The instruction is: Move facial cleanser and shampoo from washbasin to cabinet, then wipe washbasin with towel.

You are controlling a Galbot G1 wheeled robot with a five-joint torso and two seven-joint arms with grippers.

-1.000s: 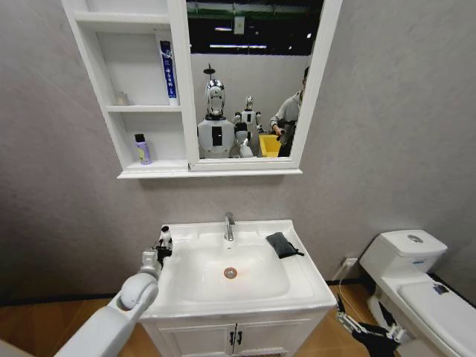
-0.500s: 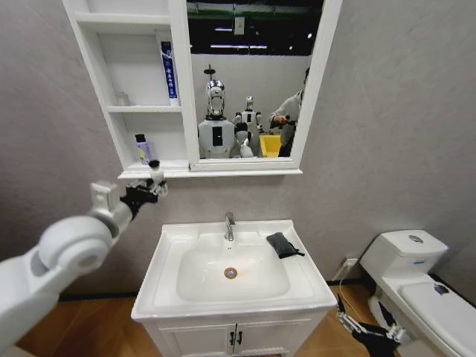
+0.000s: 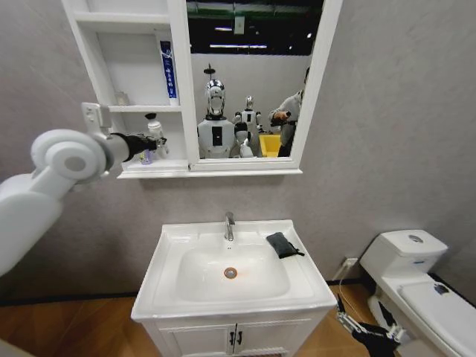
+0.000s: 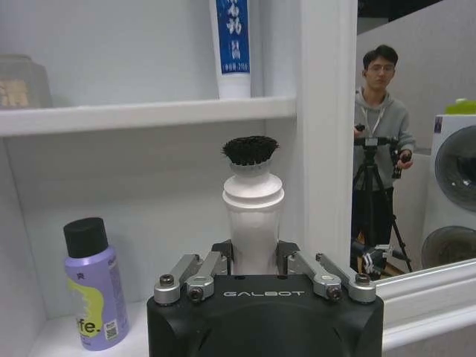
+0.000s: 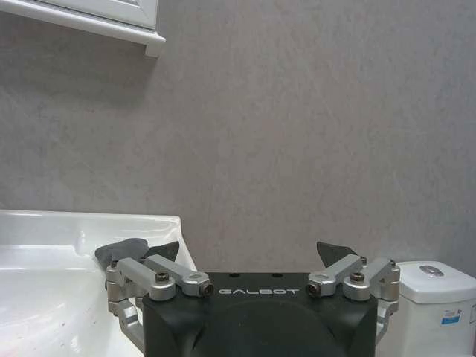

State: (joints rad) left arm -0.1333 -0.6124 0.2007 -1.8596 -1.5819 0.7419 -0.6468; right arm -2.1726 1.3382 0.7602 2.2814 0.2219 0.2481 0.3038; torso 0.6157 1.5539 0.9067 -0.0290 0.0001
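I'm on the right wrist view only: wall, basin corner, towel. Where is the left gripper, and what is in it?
Observer: The left gripper is up at the cabinet's lowest shelf compartment, shut on a white bottle with a black cap.
Operator: Anything on that shelf already?
Observer: A purple bottle with a black cap stands there, apart from the held one.
Operator: And the shelf above?
Observer: A blue and white tube stands at its mirror-side end.

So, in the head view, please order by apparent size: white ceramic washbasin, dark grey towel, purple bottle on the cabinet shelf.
1. White ceramic washbasin, clearly largest.
2. Dark grey towel.
3. Purple bottle, half hidden behind the left gripper; it is farther away, so ranks 2 and 3 are unsure.
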